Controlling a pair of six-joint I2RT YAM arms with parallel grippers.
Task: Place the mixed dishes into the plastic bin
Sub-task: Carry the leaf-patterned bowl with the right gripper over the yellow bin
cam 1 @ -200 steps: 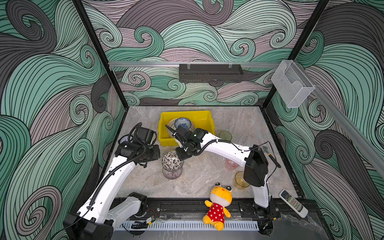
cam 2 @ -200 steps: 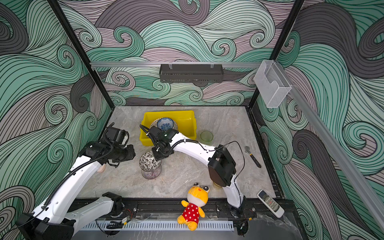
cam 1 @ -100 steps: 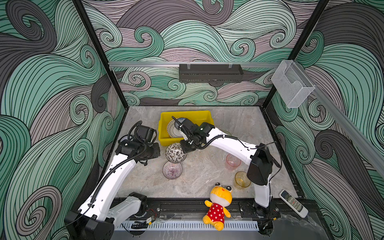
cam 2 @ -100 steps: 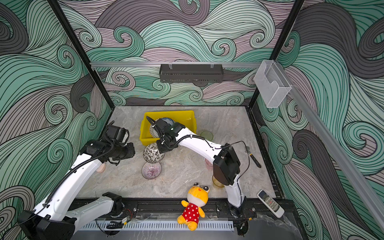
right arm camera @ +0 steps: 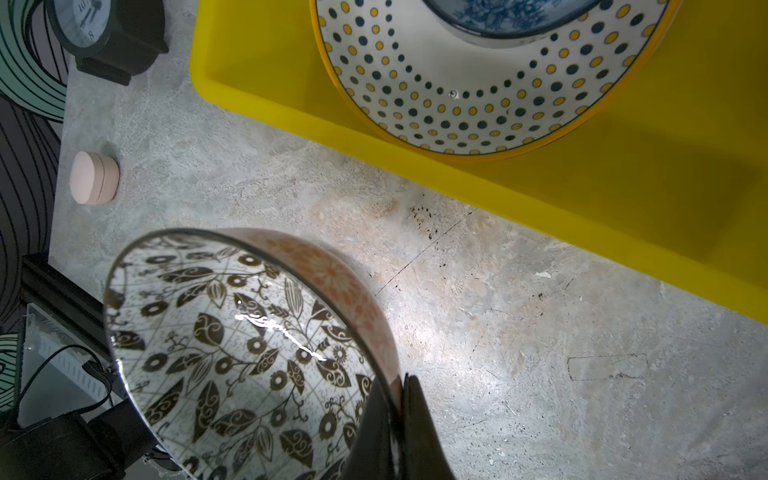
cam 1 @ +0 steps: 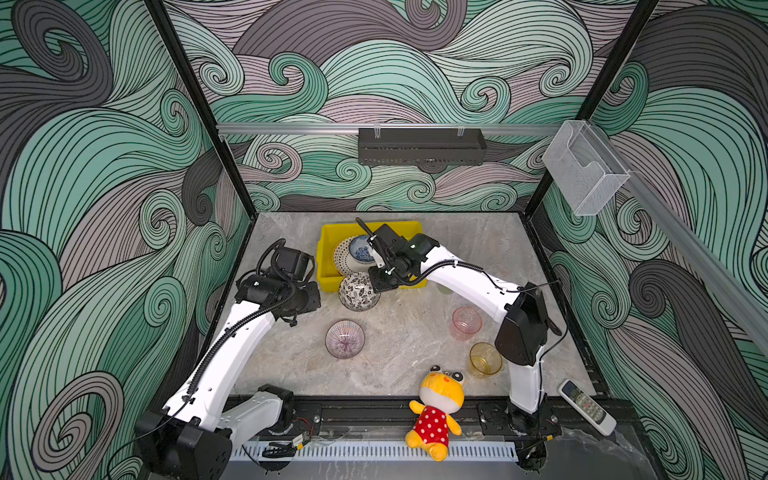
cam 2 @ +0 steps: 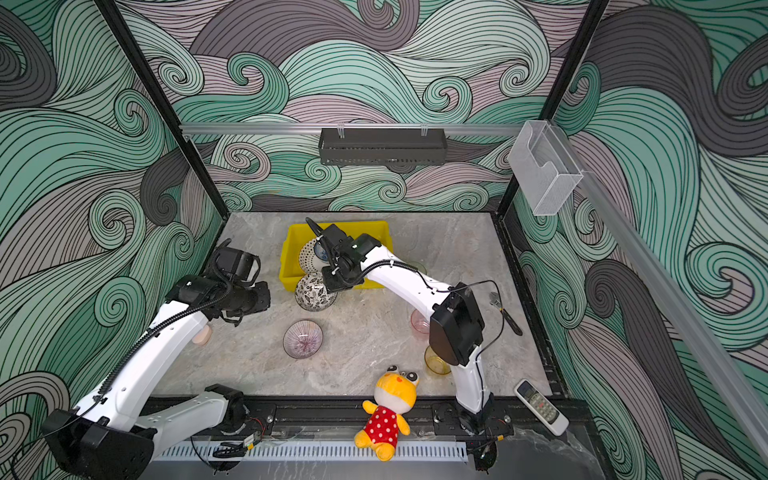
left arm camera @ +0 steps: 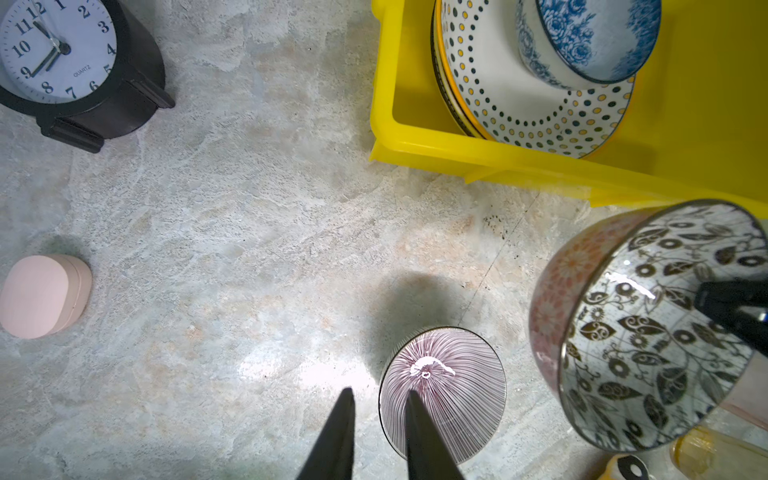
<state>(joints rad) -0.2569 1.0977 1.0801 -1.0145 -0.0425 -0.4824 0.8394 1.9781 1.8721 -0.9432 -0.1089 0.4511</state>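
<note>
We see the right gripper (right arm camera: 400,380) with its jaws pinching the rim of the black-and-white bowl (right arm camera: 232,345), one finger inside the bowl and one against its pinkish outer wall. The bowl hangs tilted on its side, clear of the table, just outside the near wall of the yellow bin (cam 1: 326,266). In both top views it overlaps that wall's edge, but it is not yet inside.

In the bin we find a dotted plate (left arm camera: 519,112) lying on top of other plates, and a blue flowered bowl (left arm camera: 594,37) resting on it.

The left gripper (left arm camera: 379,395) is raised over the table with its jaws a little apart and nothing between them. In its wrist view one finger crosses the lilac bowl (cam 1: 345,338), which sits upright on the table, apart from the bin. A pink cup (cam 1: 466,322) and an amber cup (cam 1: 484,359) stand on the table near the right arm's base.
</note>
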